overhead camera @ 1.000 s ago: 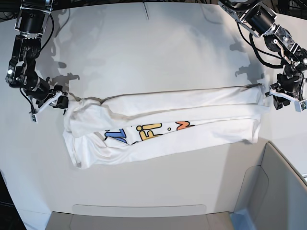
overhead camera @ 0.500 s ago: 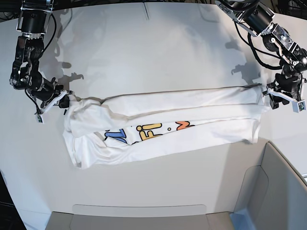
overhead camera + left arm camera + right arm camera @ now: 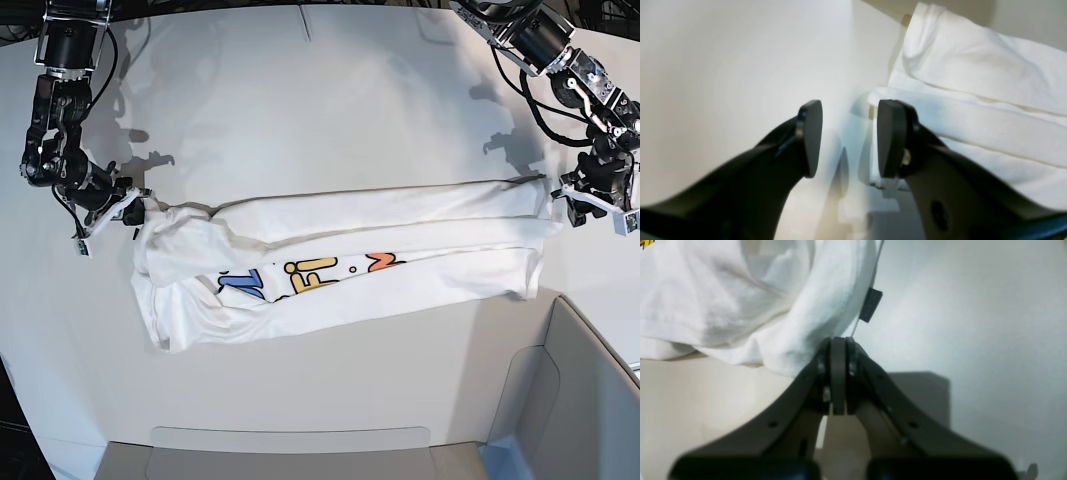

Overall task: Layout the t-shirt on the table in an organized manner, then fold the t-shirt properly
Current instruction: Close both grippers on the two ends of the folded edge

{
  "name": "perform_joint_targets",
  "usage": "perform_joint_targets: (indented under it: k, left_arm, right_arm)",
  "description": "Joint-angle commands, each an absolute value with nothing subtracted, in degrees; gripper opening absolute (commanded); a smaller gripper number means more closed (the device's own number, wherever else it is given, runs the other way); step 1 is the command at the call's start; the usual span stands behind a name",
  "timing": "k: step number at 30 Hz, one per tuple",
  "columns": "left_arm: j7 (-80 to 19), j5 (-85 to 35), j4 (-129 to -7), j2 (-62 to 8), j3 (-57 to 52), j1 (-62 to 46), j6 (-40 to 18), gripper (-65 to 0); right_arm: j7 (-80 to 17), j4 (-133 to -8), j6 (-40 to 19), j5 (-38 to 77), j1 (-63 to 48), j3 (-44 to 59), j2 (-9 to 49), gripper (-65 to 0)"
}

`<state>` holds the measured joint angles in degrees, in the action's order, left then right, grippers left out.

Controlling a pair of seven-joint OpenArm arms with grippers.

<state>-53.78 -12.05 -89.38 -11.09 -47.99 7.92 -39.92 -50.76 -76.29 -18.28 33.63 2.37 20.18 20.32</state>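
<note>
Table (image 3: 400,100) bears the shirt (image 3: 380,215), which lies wide & partly folded btwn the 2 grippers, w/ L gripper (image 3: 847,140) just beside its one end, fingertips apart w/ no cloth btwn them, & R gripper (image 3: 839,373) at the opp. end's edge, fingertips together, though can't tell if any cloth is pinched. Print (image 3: 310,275) shows blue, yellow & orange chars, partly covered by folds, so no full word reads. Smallest is the blk label (image 3: 871,305) at the shirt's edge near R gripper, no legible txt.
</note>
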Motion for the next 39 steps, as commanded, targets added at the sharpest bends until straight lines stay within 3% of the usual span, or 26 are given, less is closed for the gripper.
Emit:
perform_joint_targets:
  k: [1, 9, 19, 39]
  left_arm:
    - [-52.4, -12.9, -90.2, -12.0, -48.0, 8.9, -40.0, -39.4]
    - [-53.1, -12.6, -89.4, -12.0, -48.0, 9.0, -40.0, -38.8]
    - [-53.1, -12.7, -84.4, -12.4, -48.4, 8.9, -40.0, -27.8]
    - [-56.6, -12.4, -83.2, -12.3, -48.0, 7.6, -40.0, -27.3]
  right_arm:
    - [-51.1, -77.1, -18.9, 33.4, 2.9, 20.4, 21.2, -65.0]
    - [-51.1, -77.1, -18.9, 33.4, 2.9, 20.5, 21.4, -65.0]
    - [-51.2, -77.1, -18.9, 33.4, 2.8, 20.4, 21.5, -65.0]
    - [-51.2, -77.1, -18.9, 33.3, 2.7, 20.5, 21.6, -65.0]
